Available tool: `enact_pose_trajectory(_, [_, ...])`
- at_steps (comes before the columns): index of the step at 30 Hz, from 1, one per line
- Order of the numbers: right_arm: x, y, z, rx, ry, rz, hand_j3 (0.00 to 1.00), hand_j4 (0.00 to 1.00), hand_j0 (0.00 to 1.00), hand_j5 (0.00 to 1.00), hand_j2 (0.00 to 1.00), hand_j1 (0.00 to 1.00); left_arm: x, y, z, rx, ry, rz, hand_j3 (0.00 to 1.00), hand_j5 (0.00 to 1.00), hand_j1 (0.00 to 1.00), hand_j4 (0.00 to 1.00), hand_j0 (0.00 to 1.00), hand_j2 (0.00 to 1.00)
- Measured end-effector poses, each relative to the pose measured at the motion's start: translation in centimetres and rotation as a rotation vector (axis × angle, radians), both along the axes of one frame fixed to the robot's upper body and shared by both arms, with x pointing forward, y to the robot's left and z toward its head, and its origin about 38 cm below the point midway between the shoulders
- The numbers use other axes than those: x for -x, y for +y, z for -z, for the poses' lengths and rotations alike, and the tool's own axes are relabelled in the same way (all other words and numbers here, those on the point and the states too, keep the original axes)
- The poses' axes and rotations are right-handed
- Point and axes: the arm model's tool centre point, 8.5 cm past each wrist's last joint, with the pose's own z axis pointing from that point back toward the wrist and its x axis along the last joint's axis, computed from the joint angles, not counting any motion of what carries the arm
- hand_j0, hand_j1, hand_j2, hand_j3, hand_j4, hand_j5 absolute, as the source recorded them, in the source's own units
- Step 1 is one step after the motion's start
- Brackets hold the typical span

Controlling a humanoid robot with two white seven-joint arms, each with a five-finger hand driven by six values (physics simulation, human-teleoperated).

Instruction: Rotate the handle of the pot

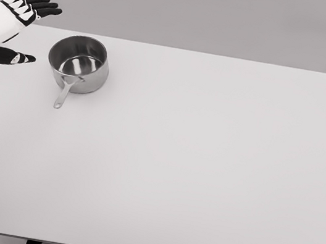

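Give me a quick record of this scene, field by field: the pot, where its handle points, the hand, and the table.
pot: steel saucepan, upright, empty, at the table's far left
handle: points toward the robot, slightly to the left
left hand: open, fingers spread, left of the pot, not touching it
right hand: not in view
table: white top

One view only, from my head, looking down and forward over the white counter, far edge high in the frame, near edge at the bottom, medium distance, grey wall beyond, across the top.
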Motion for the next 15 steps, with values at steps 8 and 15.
enact_pose_trajectory(8, [0.0,0.0,0.0,0.000,0.000,0.000,1.00,1.00,1.00,1.00,1.00,1.00,0.0,-0.3,0.0,0.002,-0.002,0.006,1.00,1.00,1.00,1.00,1.00,1.00])
enact_pose_trajectory(15, [0.0,0.0,0.0,0.000,0.000,-0.001,1.00,1.00,1.00,1.00,1.00,1.00,0.1,-6.5,0.5,-0.009,-0.085,0.106,1.00,1.00,1.00,1.00,1.00,1.00])
